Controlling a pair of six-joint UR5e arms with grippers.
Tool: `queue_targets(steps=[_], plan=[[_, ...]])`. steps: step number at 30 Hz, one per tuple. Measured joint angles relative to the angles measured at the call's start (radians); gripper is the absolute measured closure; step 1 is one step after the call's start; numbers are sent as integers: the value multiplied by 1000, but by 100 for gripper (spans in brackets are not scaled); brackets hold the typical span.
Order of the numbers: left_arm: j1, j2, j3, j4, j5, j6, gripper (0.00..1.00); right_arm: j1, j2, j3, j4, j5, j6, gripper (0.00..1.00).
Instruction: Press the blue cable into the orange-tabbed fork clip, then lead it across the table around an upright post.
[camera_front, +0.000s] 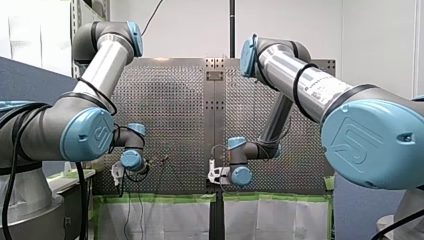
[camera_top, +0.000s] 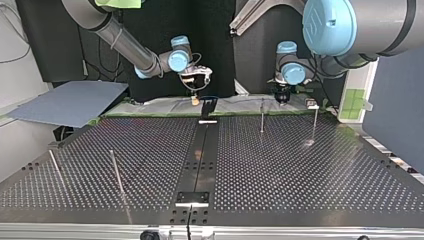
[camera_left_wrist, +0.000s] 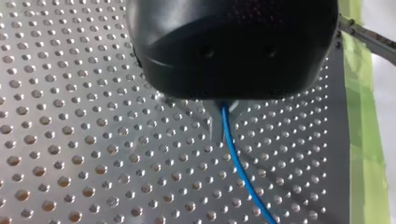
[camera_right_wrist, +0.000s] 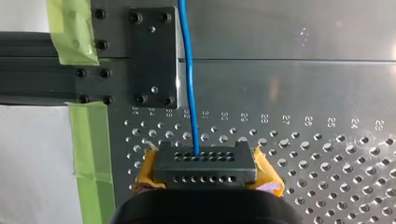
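Tension is the point: my left claw (camera_left_wrist: 223, 109) pinches the thin blue cable (camera_left_wrist: 236, 163) low over the perforated metal desk (camera_left_wrist: 70, 154). My right claw (camera_right_wrist: 205, 168), yellow-padded, looks clamped on the same cable near the desk's edge, but the span bows slackly, not yet taut for pressing down.

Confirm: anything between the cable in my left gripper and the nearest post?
Nothing visible. My left gripper holds the blue cable; in the top view only bare perforated table separates it from the nearest post.
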Motion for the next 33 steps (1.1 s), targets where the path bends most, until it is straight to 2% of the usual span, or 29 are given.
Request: queue_targets(steps=[10,15,21,33], plan=[[1,0,2,48,15,-26,100,-7,0,-25,5,0,5,100],[2,0,13,85,19,-56,100,-10,0,-32,6,-1,7,100],[3,0,44,83,16,-73,100,-23,0,-41,9,-2,8,100],[3,-1,69,79,-16,-66,100,-46,0,-69,14,-2,11,100]])
